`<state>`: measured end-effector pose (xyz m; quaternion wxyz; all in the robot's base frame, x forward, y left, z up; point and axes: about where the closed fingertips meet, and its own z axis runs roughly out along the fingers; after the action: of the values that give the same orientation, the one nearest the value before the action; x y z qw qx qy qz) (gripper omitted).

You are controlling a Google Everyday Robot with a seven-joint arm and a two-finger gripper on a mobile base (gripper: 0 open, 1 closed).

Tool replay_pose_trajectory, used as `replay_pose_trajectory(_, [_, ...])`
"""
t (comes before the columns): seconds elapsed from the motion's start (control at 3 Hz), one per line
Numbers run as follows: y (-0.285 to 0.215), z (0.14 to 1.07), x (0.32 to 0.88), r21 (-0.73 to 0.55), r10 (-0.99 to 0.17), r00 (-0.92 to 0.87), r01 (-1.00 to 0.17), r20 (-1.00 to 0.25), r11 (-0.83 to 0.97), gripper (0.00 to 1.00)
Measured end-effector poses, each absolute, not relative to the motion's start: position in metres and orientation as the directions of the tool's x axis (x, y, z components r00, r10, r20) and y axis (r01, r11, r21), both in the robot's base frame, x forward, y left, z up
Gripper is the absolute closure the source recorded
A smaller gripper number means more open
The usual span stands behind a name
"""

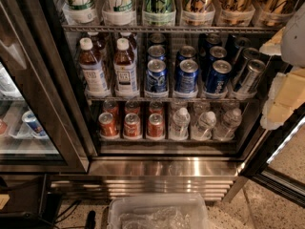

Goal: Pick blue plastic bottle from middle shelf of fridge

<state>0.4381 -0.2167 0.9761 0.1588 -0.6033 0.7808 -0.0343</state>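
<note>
Pale, blocky gripper (284,93) at right edge, well apart from the drinks, open or closed cannot tell, crinkly clear bin (157,210) below, fridge (162,168) with steel base, white-capped brown plastic bottle (92,68) upright at the left of the chrome-wire middle shelf (190,99), near glossy blue cans (187,75).

I'm facing a shop-style drinks corner: a glass-door fridge (162,168) with racks packed in rows of cans (187,75) and bottles (180,123), another cooler (24,123) left, my gripper (281,97) at the right edge.
</note>
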Motion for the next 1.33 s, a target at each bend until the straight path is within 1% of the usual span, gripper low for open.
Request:
replay_pose_trajectory(0.33, [-0.217,0.976,0.438,-0.245,-0.953,-0.222,-0.931,-0.207,0.270,0.00])
replay_pose_trajectory(0.67, [-0.213,0.970,0.439,-0.230,-0.948,-0.219,-0.934,-0.233,0.272,0.00])
replay_pose_trajectory(1.0, [-0.199,0.950,0.434,-0.217,-0.927,-0.208,-0.935,-0.312,0.282,0.00])
replay_pose_trajectory(1.33, [-0.172,0.931,0.431,-0.210,-0.899,-0.173,-0.938,-0.402,0.274,0.00])
